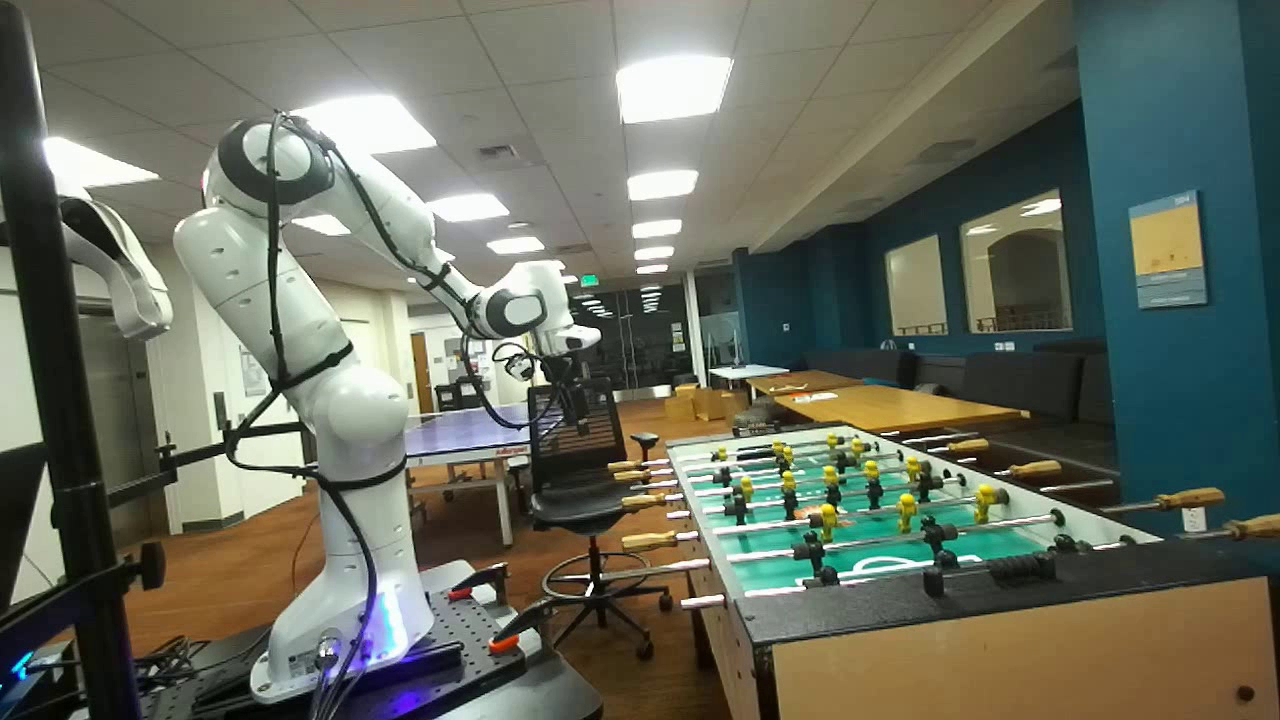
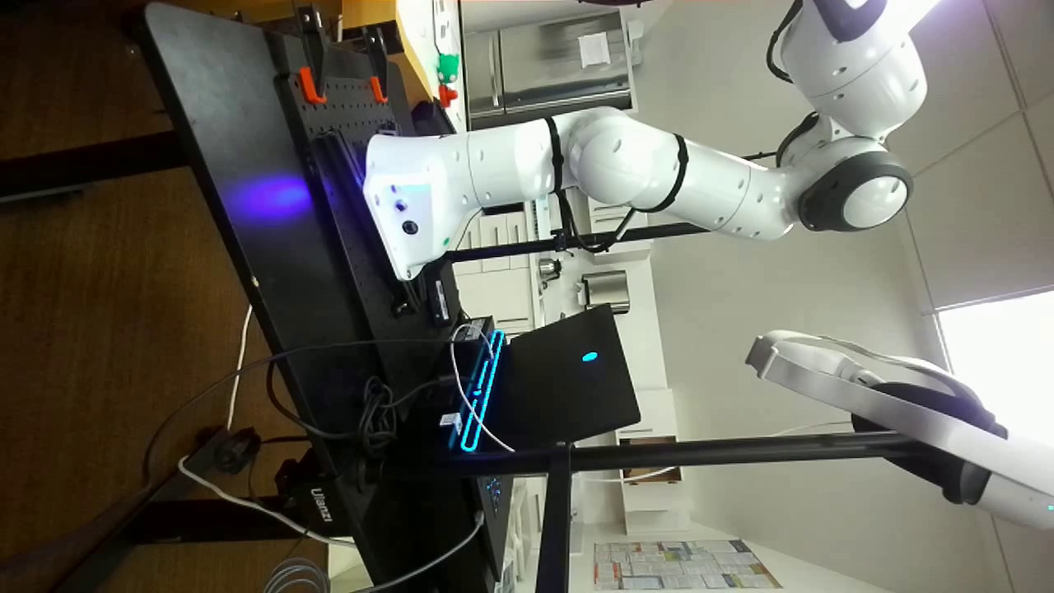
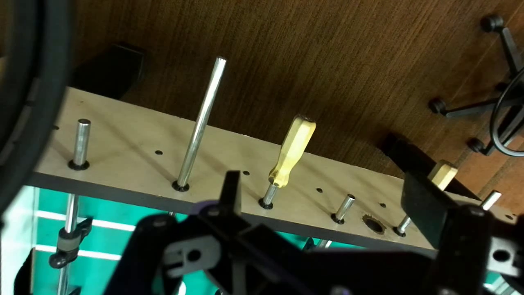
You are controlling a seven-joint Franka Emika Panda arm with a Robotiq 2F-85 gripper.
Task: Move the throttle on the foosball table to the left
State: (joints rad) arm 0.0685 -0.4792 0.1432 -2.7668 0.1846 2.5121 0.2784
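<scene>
Gripper [image 3: 323, 186] hangs with fingers [image 3: 423, 209] parted, holding nothing, foosball table [image 1: 1010, 650] below and ahead; likely target being the wooden handle [image 3: 292, 151], it should center over that, descend, grip squarely, then slide in line with the rod [image 3: 269, 194] so nothing binds.

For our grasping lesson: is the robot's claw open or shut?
The claw is open: the wrist view shows its fingers wide apart, with a wooden handle visible through the gap.

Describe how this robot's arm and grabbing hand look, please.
The arm is glossy white and rounded, with dark grey rings at joints. Black cables run along it, held by black straps. Its gripper is mostly black, with two blocky fingers and pale plates.
</scene>
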